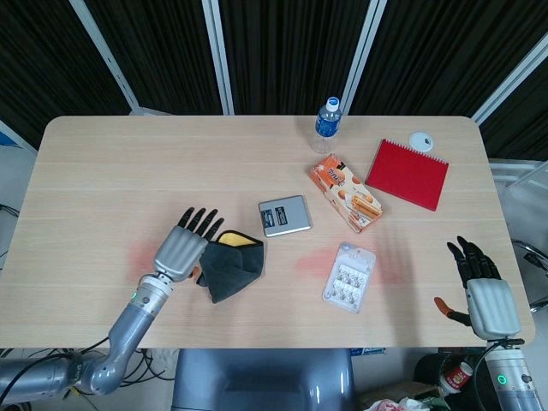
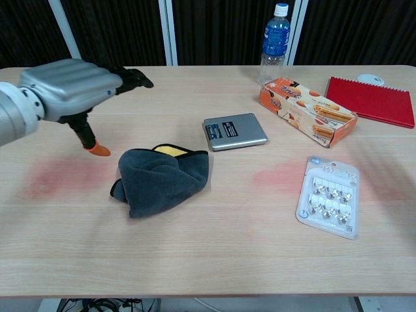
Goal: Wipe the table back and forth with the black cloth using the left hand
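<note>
The black cloth (image 1: 229, 270) (image 2: 163, 178) lies crumpled on the bench (image 1: 128, 171) (image 2: 208, 253), toward its near-left part, with a strip of yellow lining showing at its far edge. My left hand (image 1: 181, 248) (image 2: 71, 88) is just beside it on the left and holds nothing: the fingers (image 1: 201, 223) are stretched out and spread, pointing away from me. In the chest view the hand is raised off the cloth, its orange-tipped thumb pointing down toward the bench, and I cannot tell whether the tip touches the wood. A faint reddish patch marks the bench under and left of that hand.

Just past the cloth, to its right, a small grey scale (image 1: 284, 215) (image 2: 234, 131) lies flat. Further right a clear blister pack (image 1: 349, 276) (image 2: 328, 205) rests beside another reddish patch. Behind it sits an orange snack box (image 1: 346, 193) (image 2: 307, 110), with a water bottle (image 1: 327, 122) (image 2: 275, 39) standing upright behind the box. A red notebook (image 1: 408, 174) (image 2: 372, 100) lies to the right of the box, and a small white round object (image 1: 420, 139) (image 2: 371, 79) sits near the far right corner.

My right hand (image 1: 481, 287) is above the near-right corner of the bench, fingers extended and apart, with nothing in it.
</note>
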Robot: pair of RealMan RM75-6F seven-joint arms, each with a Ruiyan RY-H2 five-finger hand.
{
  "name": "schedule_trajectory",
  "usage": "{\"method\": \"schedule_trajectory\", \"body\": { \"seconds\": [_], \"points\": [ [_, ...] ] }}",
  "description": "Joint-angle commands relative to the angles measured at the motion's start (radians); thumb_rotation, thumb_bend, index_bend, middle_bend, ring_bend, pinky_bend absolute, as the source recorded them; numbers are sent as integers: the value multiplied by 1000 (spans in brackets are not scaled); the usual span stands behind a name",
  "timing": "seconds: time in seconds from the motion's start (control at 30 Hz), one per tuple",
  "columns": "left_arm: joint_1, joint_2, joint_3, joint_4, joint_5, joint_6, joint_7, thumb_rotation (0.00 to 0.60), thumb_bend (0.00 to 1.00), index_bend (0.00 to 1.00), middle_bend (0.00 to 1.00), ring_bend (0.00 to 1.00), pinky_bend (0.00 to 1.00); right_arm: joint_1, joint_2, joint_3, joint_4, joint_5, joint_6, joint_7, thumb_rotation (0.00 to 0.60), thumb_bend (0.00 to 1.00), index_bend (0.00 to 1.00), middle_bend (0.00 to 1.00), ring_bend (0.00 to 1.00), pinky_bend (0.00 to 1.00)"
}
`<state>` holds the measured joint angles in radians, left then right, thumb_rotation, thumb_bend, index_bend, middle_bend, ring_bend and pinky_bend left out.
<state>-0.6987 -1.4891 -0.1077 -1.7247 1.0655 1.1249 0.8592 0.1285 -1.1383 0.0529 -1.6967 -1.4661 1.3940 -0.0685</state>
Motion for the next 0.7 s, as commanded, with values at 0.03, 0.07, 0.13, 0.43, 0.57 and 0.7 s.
{"method": "schedule_trajectory", "body": {
  "seconds": [0.03, 0.07, 0.13, 0.43, 0.57, 0.7],
  "points": [
    [76, 104, 49, -43, 54, 52, -112, 600, 49, 0, 0, 0, 61, 1, -1, 0, 1, 2, -2, -4, 600, 122, 0, 0, 0, 136],
    [96, 132, 59, -48, 59, 65, -137, 600, 49, 0, 0, 0, 54, 1, -2, 0, 1, 4, -3, -6, 600, 122, 0, 0, 0, 136],
    [122, 172, 77, -57, 86, 80, -185, 600, 48, 0, 0, 0, 43, 2, -3, 0, 1, 5, -5, -10, 600, 122, 0, 0, 0, 136],
    [260, 275, 134, -28, 211, 230, -386, 600, 26, 0, 0, 0, 0, 2, -4, -3, 8, -3, -2, -35, 600, 122, 0, 0, 0, 137],
    [380, 318, 193, 30, 303, 370, -515, 600, 13, 0, 0, 0, 0, 3, -5, -3, 15, -10, 2, -43, 600, 120, 0, 0, 0, 136],
    [463, 305, 236, 120, 359, 427, -626, 600, 11, 0, 0, 0, 0, 1, -10, -4, 24, -16, 10, -44, 600, 120, 0, 0, 0, 136]
  ]
}}
